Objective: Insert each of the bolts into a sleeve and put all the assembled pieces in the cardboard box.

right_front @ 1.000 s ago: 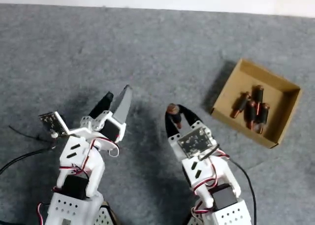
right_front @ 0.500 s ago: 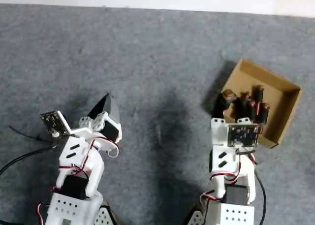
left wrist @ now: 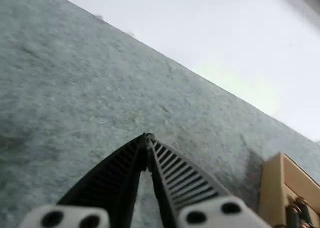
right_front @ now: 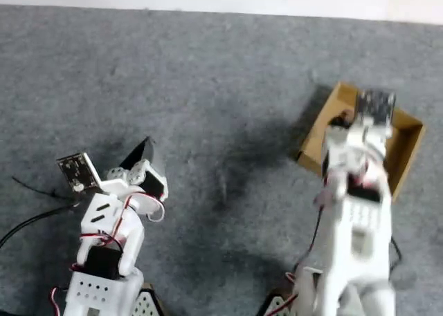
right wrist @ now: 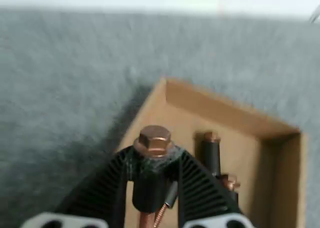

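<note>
Two white robot arms stand at a grey felt-covered table. Entries run left to right.

1. Left arm: low in the high view, well apart from the box. Its left gripper has black ribbed fingers closed tip to tip with nothing between them, and it hangs over bare felt. In the high view the gripper is only a dark wedge, and the meeting of the tips cannot be read there.

2. Right arm: smeared in the high view and stretched over the open tan cardboard box. Its wrist covers the near half of the box and whatever lies there. The right gripper is plain in its own wrist view, clamped on one assembled piece. That piece is a black cylindrical sleeve with a copper hex-head bolt through it; the head points up and copper shank shows at the lower end. It is held over the box interior, near one corner. Whether it touches the box floor cannot be told.

3. Box contents: the right wrist view shows further black-sleeved copper bolts lying on the floor just beside the held piece, one partly hidden behind a finger. In the left wrist view the box is cut off at the frame edge. Copper-and-black ends are just visible inside it, too few showing to count.
</note>
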`<action>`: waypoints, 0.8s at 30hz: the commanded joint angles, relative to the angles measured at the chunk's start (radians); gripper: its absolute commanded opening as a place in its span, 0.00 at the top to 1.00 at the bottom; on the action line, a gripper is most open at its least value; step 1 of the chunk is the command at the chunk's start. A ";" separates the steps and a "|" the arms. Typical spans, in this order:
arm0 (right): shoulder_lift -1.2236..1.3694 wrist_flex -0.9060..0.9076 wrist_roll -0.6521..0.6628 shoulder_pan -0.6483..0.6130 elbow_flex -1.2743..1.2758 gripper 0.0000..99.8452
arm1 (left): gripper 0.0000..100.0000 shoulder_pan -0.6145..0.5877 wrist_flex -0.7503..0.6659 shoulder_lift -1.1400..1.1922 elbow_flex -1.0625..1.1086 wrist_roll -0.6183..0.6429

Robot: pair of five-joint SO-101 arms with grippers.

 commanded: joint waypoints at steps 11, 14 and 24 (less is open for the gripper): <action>0.676 0.097 -0.132 0.058 -0.504 0.79 | 0.99 -0.076 0.066 -0.024 0.021 -0.012; 0.639 0.196 -0.130 0.051 -0.506 0.71 | 0.99 -0.111 0.066 -0.024 0.021 -0.012; 0.088 0.337 -0.239 -0.004 -0.306 0.75 | 0.99 -0.119 0.069 -0.024 0.021 -0.012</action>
